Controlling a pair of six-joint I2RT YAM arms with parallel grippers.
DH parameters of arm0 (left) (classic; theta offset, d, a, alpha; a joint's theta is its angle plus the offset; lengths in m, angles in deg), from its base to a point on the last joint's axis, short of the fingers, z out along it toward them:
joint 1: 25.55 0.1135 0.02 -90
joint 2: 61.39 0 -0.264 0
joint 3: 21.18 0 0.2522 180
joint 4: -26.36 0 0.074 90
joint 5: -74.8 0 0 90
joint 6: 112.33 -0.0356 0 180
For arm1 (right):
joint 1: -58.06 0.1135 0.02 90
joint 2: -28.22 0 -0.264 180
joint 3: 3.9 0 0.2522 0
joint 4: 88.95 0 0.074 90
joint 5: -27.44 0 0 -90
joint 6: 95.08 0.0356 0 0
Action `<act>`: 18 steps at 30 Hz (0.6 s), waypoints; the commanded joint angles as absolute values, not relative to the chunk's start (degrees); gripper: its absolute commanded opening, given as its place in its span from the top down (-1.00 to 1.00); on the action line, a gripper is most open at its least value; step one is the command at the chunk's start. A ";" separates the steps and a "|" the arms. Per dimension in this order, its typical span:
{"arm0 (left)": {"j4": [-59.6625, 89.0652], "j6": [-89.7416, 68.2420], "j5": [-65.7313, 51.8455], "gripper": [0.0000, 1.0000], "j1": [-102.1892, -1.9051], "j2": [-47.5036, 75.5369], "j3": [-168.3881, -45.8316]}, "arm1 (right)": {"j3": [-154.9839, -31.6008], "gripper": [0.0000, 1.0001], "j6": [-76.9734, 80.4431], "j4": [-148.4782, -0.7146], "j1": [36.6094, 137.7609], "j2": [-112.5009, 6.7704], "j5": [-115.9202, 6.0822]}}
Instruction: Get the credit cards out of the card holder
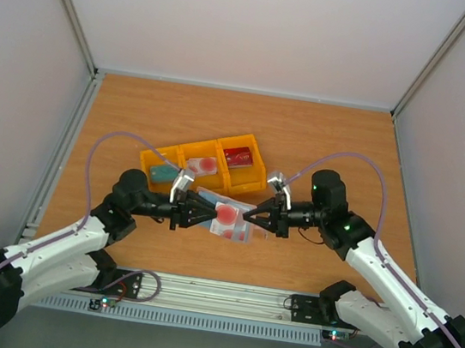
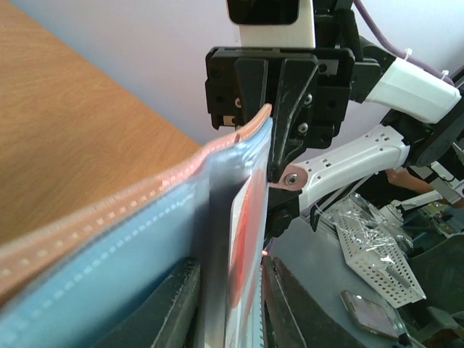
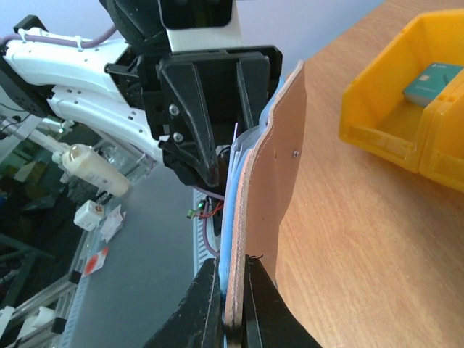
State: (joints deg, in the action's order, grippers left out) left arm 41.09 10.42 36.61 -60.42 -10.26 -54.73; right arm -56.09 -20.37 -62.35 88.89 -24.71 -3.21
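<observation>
Slung between both arms well above the worktop [image 1: 333, 136], on the near side of the yellow tray [image 1: 259, 167]: the card holder [image 1: 233, 230], open and sagging a little. Clamped shut on its taupe outer edge, the right tool [image 1: 248, 216]. Astride the opposite end, the left tool [image 1: 209, 214], with a whitish card with a red blotch [image 1: 227, 214] between its jaws; gripping or merely bracketing, cannot tell. Probably light, thin and floppy, bending across its own span; the card stiffer and slick, likely to slip free once started. Best taken by the card's exposed edge, with the holder pinched at the far hem against the pull. From above: a teal card [image 1: 163, 173] and a dark red card [image 1: 237, 156] lying in the tray's compartments. From the left wrist: pale blue lining, stitching, the card edge-on between the fingers [image 2: 177, 304]. From the right wrist only: the taupe back and the pinch on it.
</observation>
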 commanded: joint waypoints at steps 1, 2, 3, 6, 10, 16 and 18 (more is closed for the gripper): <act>41.31 9.37 36.48 0.50 -60.87 -9.47 -54.82 | -59.42 0.97 -21.04 -65.47 88.85 -25.60 0.43; 41.05 9.48 36.41 0.49 -60.96 -9.49 -54.81 | -59.61 0.98 -21.07 -65.66 88.88 -25.85 0.72; 41.18 9.63 36.20 0.49 -61.09 -9.45 -54.80 | -59.74 0.98 -20.95 -65.90 88.86 -26.04 0.96; 43.15 9.15 35.86 0.52 -62.15 -9.21 -54.92 | -59.99 0.97 -20.76 -66.74 88.87 -26.59 1.12; 43.05 7.01 36.80 0.99 -62.25 -9.41 -55.45 | -59.55 0.98 -20.97 -65.68 88.89 -26.19 0.02; 27.40 8.41 32.34 0.99 -53.91 -14.05 -56.22 | -54.43 0.98 -15.30 -59.65 86.51 -23.30 -9.16; 24.37 7.57 30.45 1.00 -49.43 -15.13 -56.36 | -50.61 0.97 -11.24 -59.64 85.80 -22.55 -11.72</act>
